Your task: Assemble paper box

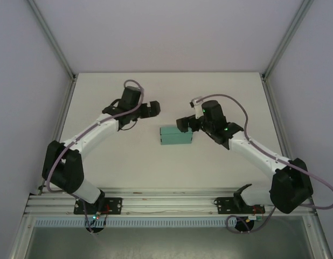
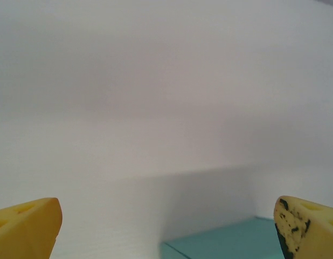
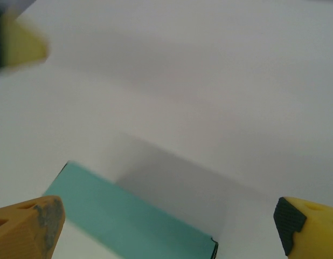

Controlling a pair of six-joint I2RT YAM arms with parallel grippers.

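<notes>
Your right pincer point(image 3: 167, 222) stands wide open, with nothing between its yellow fingers point(image 3: 32, 229). It hangs well above the far right end of the small, shallow paper box point(image 3: 129, 216) of teal-green thin card.

Your left pincer point(image 2: 166, 222) is spread just as wide and is also empty. It sits a little apart from the box on the far left side, and one corner of green card shows at the lower edge of its wrist view.

From above, the paper box point(image 1: 176, 135) lies flat near the middle of the plain white worktop point(image 1: 102, 162). It is between the two pincers and closer to the right one. It looks closed into its rectangular shape, but you cannot tell from here whether every flap is tucked in.

Expect it to be very light and probably hollow, so the broad top face will likely dent under a hard pinch. The card looks smooth, so a sideways nudge may send the box skating across the worktop instead of folding anything.

Grip it across the short width near an end, where the folded edges and corners make it stiffest. Close gently. Brace the opposite end with the other pincer before you press on any flap.
</notes>
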